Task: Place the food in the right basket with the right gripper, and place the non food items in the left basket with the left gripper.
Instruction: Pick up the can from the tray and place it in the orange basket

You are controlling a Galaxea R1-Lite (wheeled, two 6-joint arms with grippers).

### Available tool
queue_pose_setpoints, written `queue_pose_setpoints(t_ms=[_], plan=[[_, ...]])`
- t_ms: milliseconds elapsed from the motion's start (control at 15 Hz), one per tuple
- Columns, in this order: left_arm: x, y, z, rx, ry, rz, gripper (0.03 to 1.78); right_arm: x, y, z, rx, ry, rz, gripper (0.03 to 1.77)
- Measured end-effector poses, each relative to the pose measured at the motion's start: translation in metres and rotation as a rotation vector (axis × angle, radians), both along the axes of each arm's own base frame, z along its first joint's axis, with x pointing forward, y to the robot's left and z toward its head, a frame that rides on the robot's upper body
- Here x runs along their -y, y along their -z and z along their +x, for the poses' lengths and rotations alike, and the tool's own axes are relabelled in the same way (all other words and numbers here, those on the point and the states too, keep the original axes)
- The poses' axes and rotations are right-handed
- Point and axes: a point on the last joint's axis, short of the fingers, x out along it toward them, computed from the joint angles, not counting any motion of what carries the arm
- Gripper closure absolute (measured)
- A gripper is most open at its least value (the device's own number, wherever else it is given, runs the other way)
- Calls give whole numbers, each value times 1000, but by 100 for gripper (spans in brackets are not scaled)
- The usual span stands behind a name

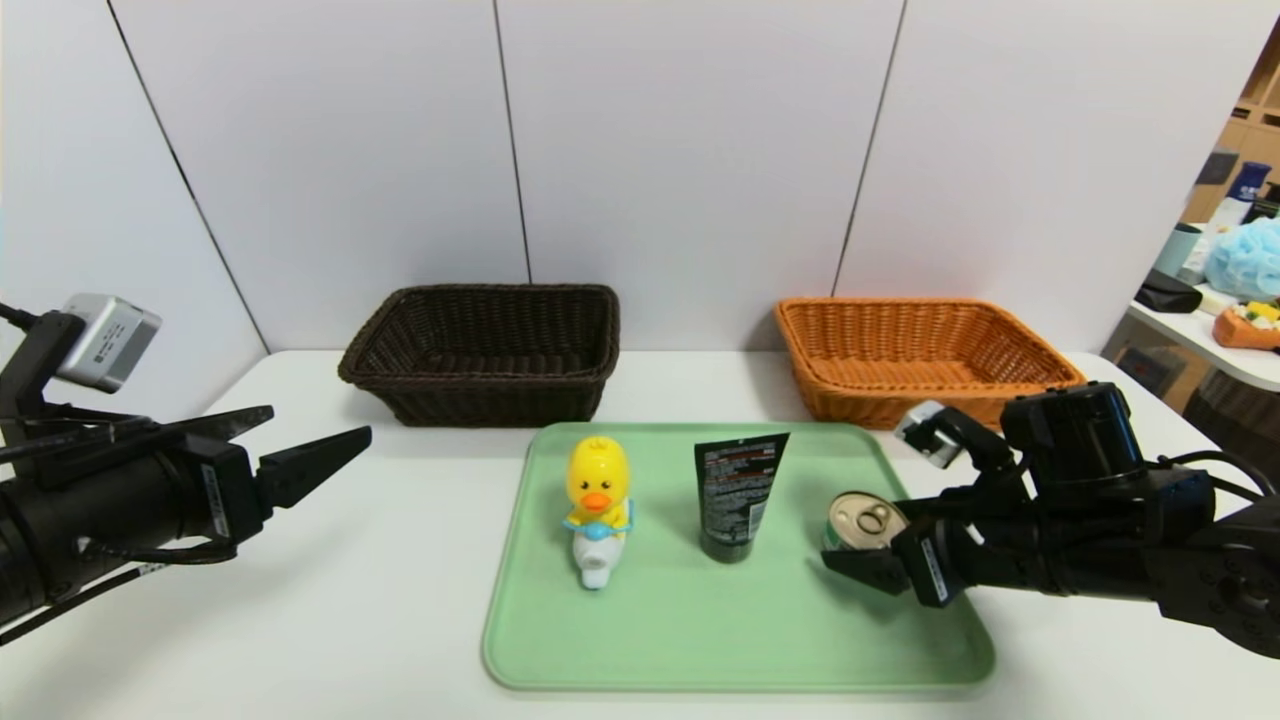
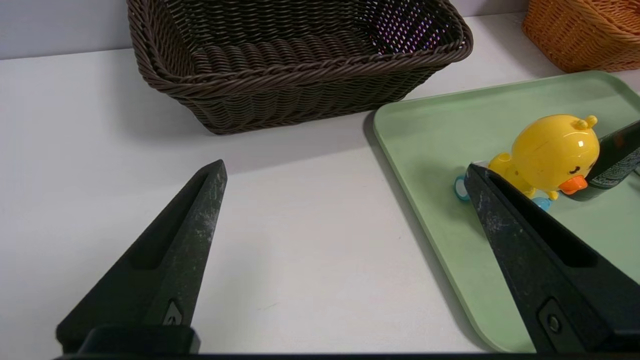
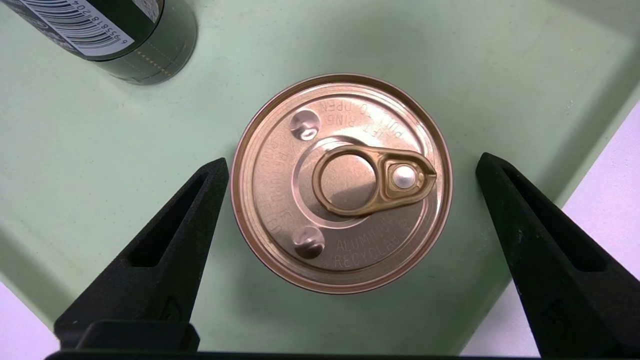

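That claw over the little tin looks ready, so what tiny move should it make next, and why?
Probably lower a little and close: the right gripper is open with the tin can centred between its fingers, not yet gripped. Both baskets look empty, so the can comes first.

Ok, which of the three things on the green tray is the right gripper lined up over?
The tin can, nearest the tray's right edge; the open right gripper straddles its gold lid, unlike the duck and black tube.
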Motion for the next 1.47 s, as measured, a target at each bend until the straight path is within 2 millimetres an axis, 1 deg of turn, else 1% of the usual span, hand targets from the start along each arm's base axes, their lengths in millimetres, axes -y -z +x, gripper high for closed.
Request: queue_pose_setpoints(t_ms=[867, 1467], plan=[[0, 0, -1, 0, 0, -1, 12, -2, 3, 3, -5, -3, -1, 10], [0, 1, 1, -6, 1, 0, 12, -3, 7, 10, -10, -1, -4, 10]])
